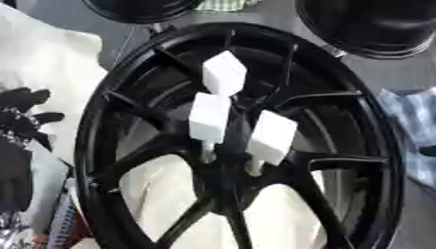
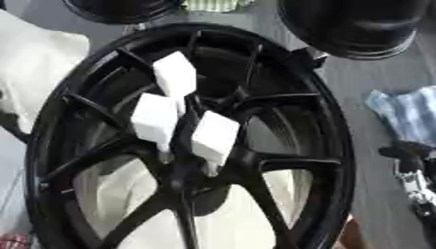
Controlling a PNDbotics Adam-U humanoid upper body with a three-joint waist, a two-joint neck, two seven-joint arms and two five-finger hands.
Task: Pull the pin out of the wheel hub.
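A large black spoked wheel hub fills both views, tilted toward me. Three pins with white block heads stand in its centre: an upper one, a left one and a right one. The pale shafts of the lower two enter the hub centre. My left hand shows at the left edge, black fingers spread, apart from the rim and holding nothing. Part of my right hand shows at the right edge, beside the rim, touching no pin.
Two more black rims lie at the far side, one upper left, one upper right. A blue-and-white checked cloth lies right of the hub. White padding sits behind its left side.
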